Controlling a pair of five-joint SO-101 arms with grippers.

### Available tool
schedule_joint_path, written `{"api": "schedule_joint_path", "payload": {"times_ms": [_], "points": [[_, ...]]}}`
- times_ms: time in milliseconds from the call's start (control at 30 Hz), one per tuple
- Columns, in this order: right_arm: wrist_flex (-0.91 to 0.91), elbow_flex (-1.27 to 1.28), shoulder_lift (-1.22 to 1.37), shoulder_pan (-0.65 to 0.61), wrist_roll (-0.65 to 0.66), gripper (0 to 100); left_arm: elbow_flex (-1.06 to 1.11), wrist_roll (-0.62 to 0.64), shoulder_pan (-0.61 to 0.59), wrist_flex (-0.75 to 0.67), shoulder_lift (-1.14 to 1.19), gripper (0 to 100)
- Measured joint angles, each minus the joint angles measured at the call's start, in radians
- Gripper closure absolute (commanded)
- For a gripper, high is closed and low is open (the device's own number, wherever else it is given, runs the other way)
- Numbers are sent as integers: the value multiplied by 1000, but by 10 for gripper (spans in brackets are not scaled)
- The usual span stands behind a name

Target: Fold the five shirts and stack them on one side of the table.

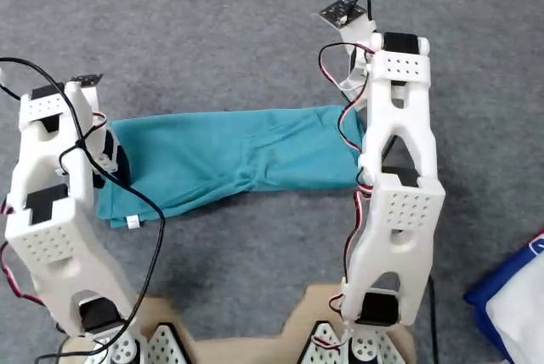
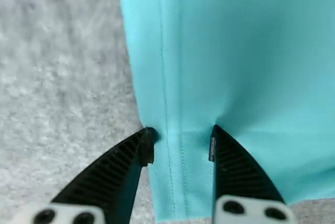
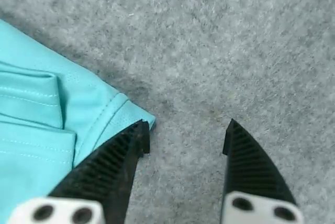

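1. The teal shirt [image 1: 238, 156] is seen to be thin, smooth, matt knit cloth; stitched hems are shown along its edges.
2. The table cover [image 1: 212, 32] is seen as grey, felt-like cloth; it is fuzzy and matt.
3. The left gripper [image 2: 179, 143] and right gripper [image 3: 184, 135] are formed of matt black plastic; the inner faces are ribbed.
4. The arm shells [image 1: 399, 211] are moulded in white plastic, perforated in places.

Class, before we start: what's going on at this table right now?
A teal shirt lies folded into a long strip on the grey table. The robot's left gripper sits part open on one end of the shirt. The right gripper is open over the table beside the other end's corner.
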Motion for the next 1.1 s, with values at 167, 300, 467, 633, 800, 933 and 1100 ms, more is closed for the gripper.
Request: {"api": "schedule_joint_path", "payload": {"times_ms": [167,300,467,633,800,933,1100], "points": [[-15,0,0,0,0,756,-32,0,-3,3,23,814],[-17,0,0,0,0,756,-81,-2,-3,60,23,802],[-17,0,0,0,0,756,-230,-23,-3,183,-12,768],[-17,0,0,0,0,756,-269,-71,-35,206,-14,767],[-17,0,0,0,0,756,-256,-101,-52,158,35,764],[-17,0,0,0,0,756,-256,-101,-60,114,158,768],[-17,0,0,0,0,756,-322,-103,-52,144,238,769]]}}
